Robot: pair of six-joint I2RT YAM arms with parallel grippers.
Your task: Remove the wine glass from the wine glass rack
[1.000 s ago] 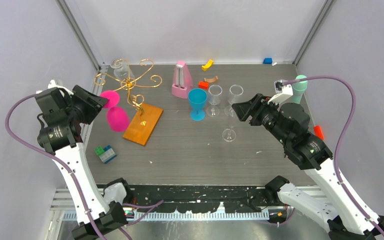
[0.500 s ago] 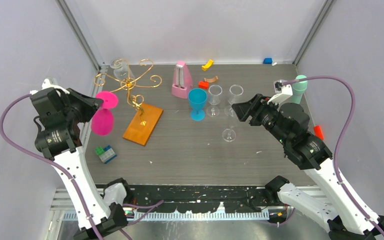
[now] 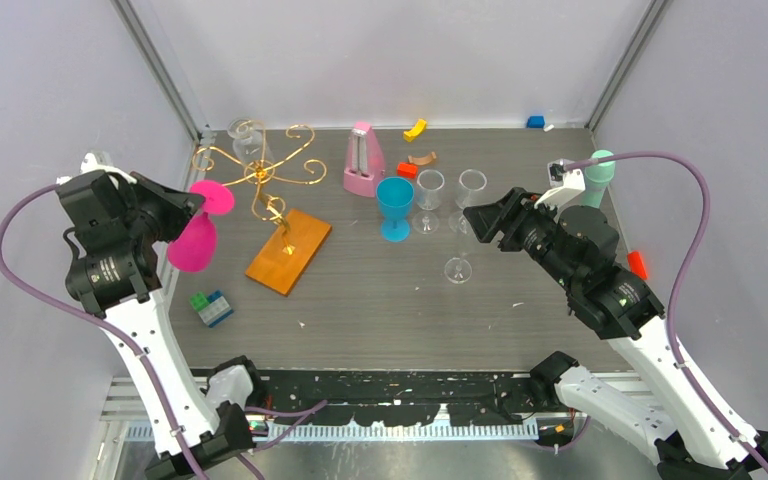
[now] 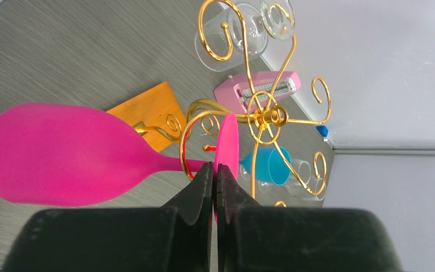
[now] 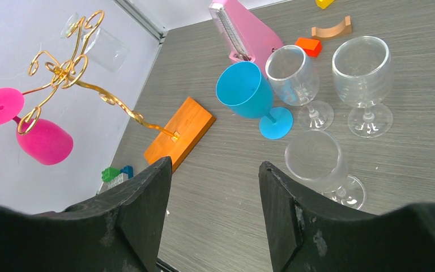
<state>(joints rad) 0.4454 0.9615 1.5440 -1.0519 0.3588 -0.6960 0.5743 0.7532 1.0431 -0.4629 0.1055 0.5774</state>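
Observation:
The gold wire wine glass rack (image 3: 260, 172) stands on its orange-brown base (image 3: 288, 250) at the back left. My left gripper (image 3: 192, 205) is shut on the foot of a pink wine glass (image 3: 192, 245), which hangs bowl down to the left of the rack. In the left wrist view my left gripper (image 4: 215, 165) pinches the pink foot disc (image 4: 226, 139), and a gold curl (image 4: 184, 144) crosses the stem. A clear glass (image 3: 243, 135) hangs on the rack's far side. My right gripper (image 3: 475, 220) is open and empty, above the table (image 5: 215, 164).
A pink metronome (image 3: 363, 160), a blue goblet (image 3: 395, 207) and three clear glasses (image 3: 429, 195) (image 3: 471, 195) (image 3: 458, 262) stand mid-table. Green and blue blocks (image 3: 210, 306) lie front left. A mint cup (image 3: 598, 170) stands at the right. The left wall is close to my left arm.
My left gripper has closed on the pink glass; its bowl has swung left, away from the orange base. The rack's wire top shifted slightly. The right arm has not moved.

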